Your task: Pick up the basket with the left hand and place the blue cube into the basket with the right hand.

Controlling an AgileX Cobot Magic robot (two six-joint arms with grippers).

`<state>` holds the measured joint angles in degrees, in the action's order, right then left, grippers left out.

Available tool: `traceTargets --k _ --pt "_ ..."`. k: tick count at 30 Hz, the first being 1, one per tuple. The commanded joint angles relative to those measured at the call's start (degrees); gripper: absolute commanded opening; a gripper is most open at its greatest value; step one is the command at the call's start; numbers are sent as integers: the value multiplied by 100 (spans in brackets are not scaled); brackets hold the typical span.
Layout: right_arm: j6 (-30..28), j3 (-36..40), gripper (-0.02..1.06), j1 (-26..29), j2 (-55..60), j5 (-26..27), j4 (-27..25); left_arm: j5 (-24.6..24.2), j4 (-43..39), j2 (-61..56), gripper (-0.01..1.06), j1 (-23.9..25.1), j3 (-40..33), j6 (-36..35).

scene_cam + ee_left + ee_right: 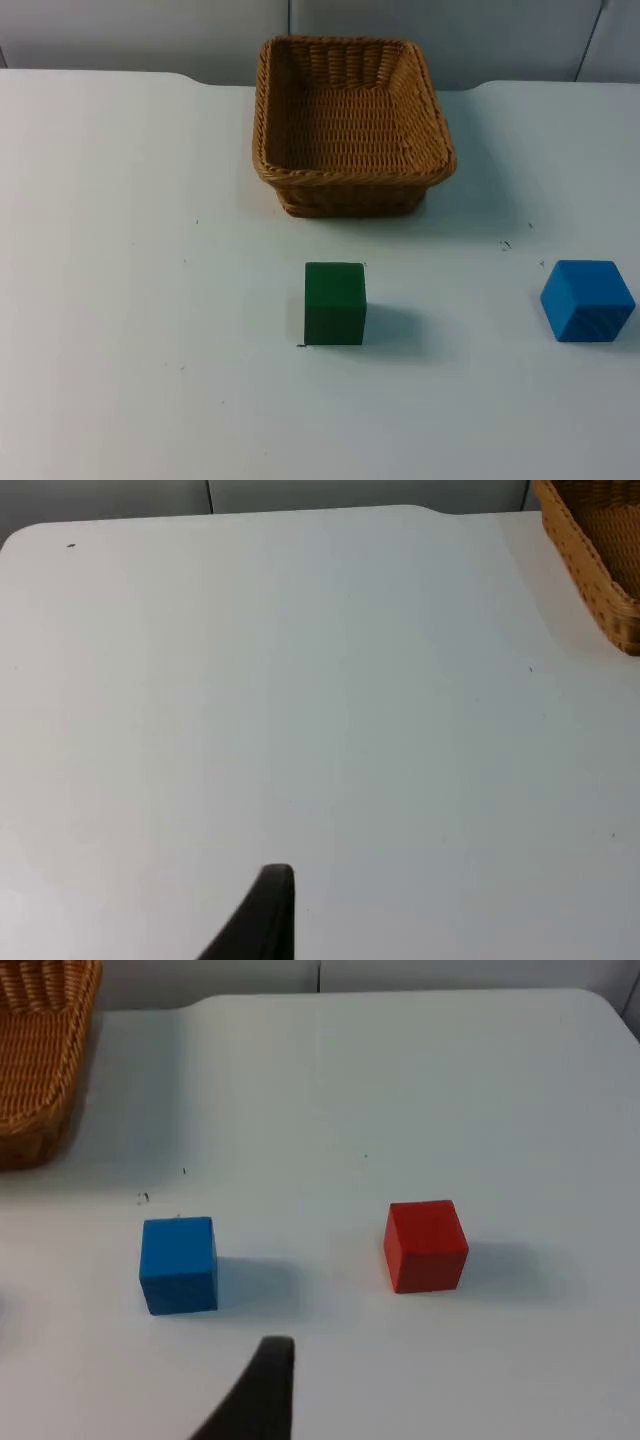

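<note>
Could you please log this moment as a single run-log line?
basket: on table, empty | blue cube: on table | green cube, red cube: on table | both arms waiting

left end effector (262, 920) above table, right end effector (262, 1395) likewise

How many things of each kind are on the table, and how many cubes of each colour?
Baskets: 1 (basket)
Blue cubes: 1 (blue cube)
Green cubes: 1 (green cube)
Red cubes: 1 (red cube)
Total: 4 things, 3 of them cubes
</note>
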<state>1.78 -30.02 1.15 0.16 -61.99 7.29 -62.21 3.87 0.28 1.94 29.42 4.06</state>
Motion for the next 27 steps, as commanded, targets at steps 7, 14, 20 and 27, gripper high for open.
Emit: traceTargets --k 7,14,20,27 --pt "-42 -343 105 38 -16 255 -5 172 53 -28 105 -37 298 -5" --pt "-42 -624 105 38 597 306 -16 432 165 500 105 -37 659 -5" --pt "-42 -768 105 38 1120 576 -6 782 464 1125 105 -37 785 -5" --pt "-42 -827 105 38 1558 696 -6 1290 964 1736 105 -37 885 2"
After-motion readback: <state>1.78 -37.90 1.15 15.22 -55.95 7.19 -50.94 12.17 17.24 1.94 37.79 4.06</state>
